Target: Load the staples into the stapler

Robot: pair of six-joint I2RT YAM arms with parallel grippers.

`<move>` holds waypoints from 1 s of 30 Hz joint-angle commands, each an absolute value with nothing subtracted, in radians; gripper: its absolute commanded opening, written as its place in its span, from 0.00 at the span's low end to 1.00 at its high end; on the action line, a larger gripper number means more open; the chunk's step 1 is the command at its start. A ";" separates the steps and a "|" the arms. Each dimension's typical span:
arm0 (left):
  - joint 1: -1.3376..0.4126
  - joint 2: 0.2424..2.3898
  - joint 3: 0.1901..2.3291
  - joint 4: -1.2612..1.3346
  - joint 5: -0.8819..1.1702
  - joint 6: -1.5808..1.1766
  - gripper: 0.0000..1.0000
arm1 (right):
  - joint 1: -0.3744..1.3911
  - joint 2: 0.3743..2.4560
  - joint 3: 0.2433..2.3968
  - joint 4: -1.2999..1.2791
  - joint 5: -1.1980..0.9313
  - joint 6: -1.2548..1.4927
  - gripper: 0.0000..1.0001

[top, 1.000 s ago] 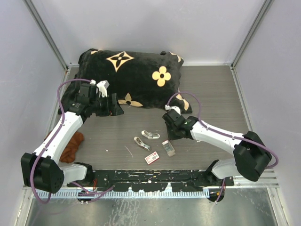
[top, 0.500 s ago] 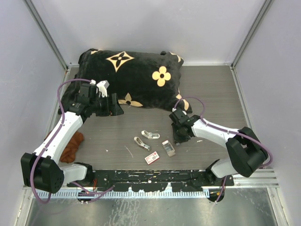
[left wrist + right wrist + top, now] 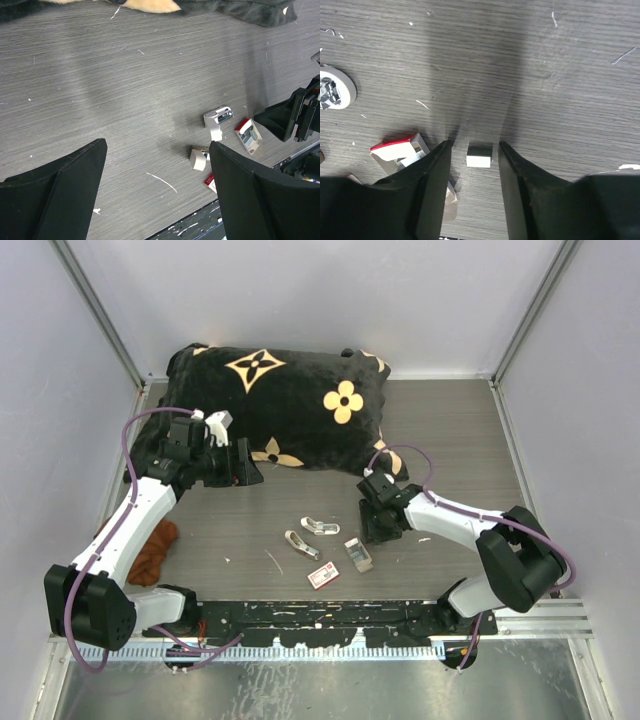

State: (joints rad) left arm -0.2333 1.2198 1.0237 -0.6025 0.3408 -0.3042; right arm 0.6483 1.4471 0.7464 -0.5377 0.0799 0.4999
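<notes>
top: high, rear, downward | wrists: close, facing table (image 3: 100,75) | shared: seemingly staples (image 3: 248,136)

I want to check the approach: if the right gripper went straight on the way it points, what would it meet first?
Probably the small pale block, likely a staple strip, lying on the table between the right gripper's open fingers; depth is hard to judge.

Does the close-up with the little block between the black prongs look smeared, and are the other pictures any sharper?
Right wrist view: the table just above the small block between the fingers looks streaked, under a broad dark shadow. Left wrist view: crisp wood grain, soft shadows only. Top view: even light, no glare, pillow sharp, the small parts tiny.
</notes>
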 commanded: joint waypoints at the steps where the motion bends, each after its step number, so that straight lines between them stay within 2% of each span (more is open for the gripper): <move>1: -0.227 1.198 1.040 -0.578 0.362 -0.307 0.86 | 0.642 1.412 0.783 -0.545 0.133 0.478 0.52; 4: -0.227 1.198 1.039 -0.579 0.361 -0.307 0.86 | 0.637 1.374 0.782 -0.550 0.114 0.473 0.54; 11: -0.228 1.200 1.040 -0.578 0.362 -0.308 0.86 | 0.633 1.320 0.714 -0.532 0.052 0.531 0.53; 15: -0.227 1.201 1.040 -0.577 0.364 -0.310 0.86 | 0.634 1.332 0.690 -0.513 0.043 0.544 0.49; 30: -0.229 1.200 1.040 -0.575 0.368 -0.312 0.86 | 0.633 1.364 0.666 -0.466 -0.017 0.556 0.48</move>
